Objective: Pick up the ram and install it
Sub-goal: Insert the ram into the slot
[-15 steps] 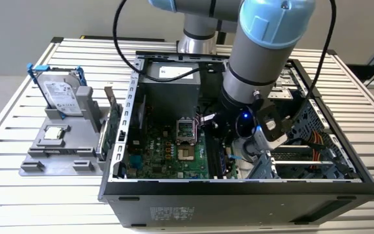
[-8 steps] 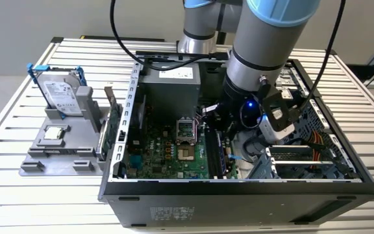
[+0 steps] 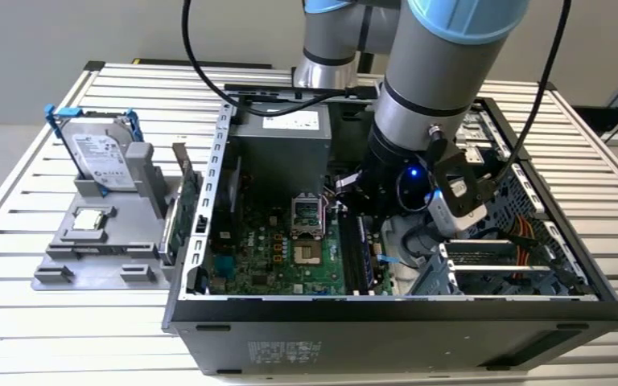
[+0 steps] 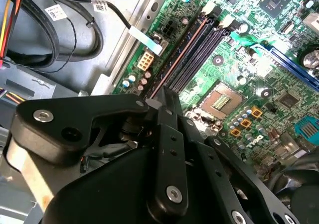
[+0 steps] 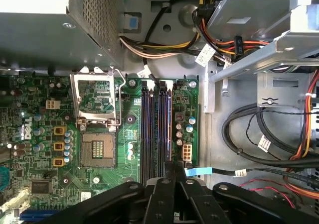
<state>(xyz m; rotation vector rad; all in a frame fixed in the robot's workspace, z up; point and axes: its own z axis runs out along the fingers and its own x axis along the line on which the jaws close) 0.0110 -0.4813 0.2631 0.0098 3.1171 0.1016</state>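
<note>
Across the slatted counter (image 3: pixel 51 322), an open computer case (image 3: pixel 395 334) lying on its side, with the arm (image 3: pixel 438 88) reaching down into it on the exterior view's right of the motherboard (image 3: pixel 255 257). Beside the case, on the exterior view's left, a grey fixture carrying the hard drive (image 3: pixel 103 161) in its blue frame, well apart from the work. Inside, in the first wrist view, four long memory slots (image 5: pixel 149 124) running side by side between the processor socket (image 5: pixel 97 149) and the board's edge. Stands edge-up in the outermost of these slots: the ram (image 4: pixel 175 59), a thin stick with a coppery top edge, its long axis along the slot and leading straight out from under the pincer (image 4: pixel 158 100). Lies directly below the fingertips rather than off to either side, so nothing to close sideways; by judgement, the only direction that matters here is straight down into the slot. Pincer drawn narrow, closed on the stick's top edge as far as can be judged, with the part beneath it hidden. Of writing: a white label on the power supply (image 3: pixel 293 121), a sticker on the hard drive, and small white tags (image 4: pixel 56 11) on the black cables, all with print too small to make out.
</note>
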